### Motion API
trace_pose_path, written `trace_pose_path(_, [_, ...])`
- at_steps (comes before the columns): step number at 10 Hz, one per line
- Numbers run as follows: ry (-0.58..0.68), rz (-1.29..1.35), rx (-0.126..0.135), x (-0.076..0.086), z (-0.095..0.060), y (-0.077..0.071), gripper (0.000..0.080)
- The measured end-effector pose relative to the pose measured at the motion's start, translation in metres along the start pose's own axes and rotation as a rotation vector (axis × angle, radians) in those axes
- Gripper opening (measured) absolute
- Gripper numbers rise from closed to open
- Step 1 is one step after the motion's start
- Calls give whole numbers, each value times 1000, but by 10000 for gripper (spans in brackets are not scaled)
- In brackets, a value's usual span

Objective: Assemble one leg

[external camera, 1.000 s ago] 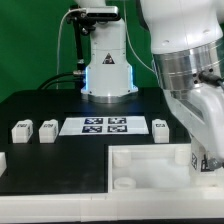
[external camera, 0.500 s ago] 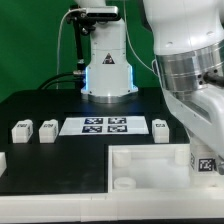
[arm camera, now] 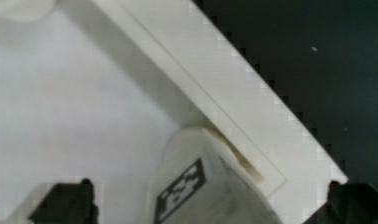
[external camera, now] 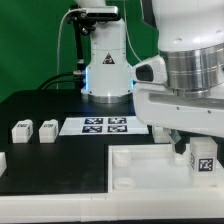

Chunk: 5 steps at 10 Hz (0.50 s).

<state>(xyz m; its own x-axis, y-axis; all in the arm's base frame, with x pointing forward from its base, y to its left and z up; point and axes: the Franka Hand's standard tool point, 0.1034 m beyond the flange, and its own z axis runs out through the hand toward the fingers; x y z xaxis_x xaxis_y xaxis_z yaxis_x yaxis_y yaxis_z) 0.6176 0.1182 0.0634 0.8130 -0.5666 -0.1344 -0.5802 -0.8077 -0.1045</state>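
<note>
A leg (external camera: 205, 161), a small white block with a tag on its face, stands at the right corner of the large white tray part (external camera: 140, 168). In the wrist view the leg (arm camera: 198, 180) sits against the tray wall (arm camera: 204, 70). My gripper (arm camera: 200, 200) is open, with its dark fingertips (arm camera: 61, 201) wide apart on either side of the leg and not touching it. In the exterior view the gripper (external camera: 196, 150) hangs right over this leg. Two more legs (external camera: 21, 130) (external camera: 46, 130) lie at the exterior view's left.
The marker board (external camera: 104, 125) lies behind the tray part, in the middle of the black table. The robot base (external camera: 105, 62) stands at the back. My arm covers the table's right side in the exterior view.
My wrist has turned and the hand is still over the leg at the tray corner. The leg at the tray corner has stayed in place. The leg right of the marker board is now partly hidden behind the arm.
</note>
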Motion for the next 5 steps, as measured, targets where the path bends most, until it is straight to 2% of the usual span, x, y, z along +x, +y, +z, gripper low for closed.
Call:
trace_pose_path(1, [15, -124, -8, 2, -1, 0, 649])
trace_pose_path(2, [62, -345, -27, 6, -4, -4, 649])
trace_pose_path(3, [79, -480, -30, 7, -8, -6, 649])
trace_pose_path(5, [84, -549, -31, 8, -7, -4, 649])
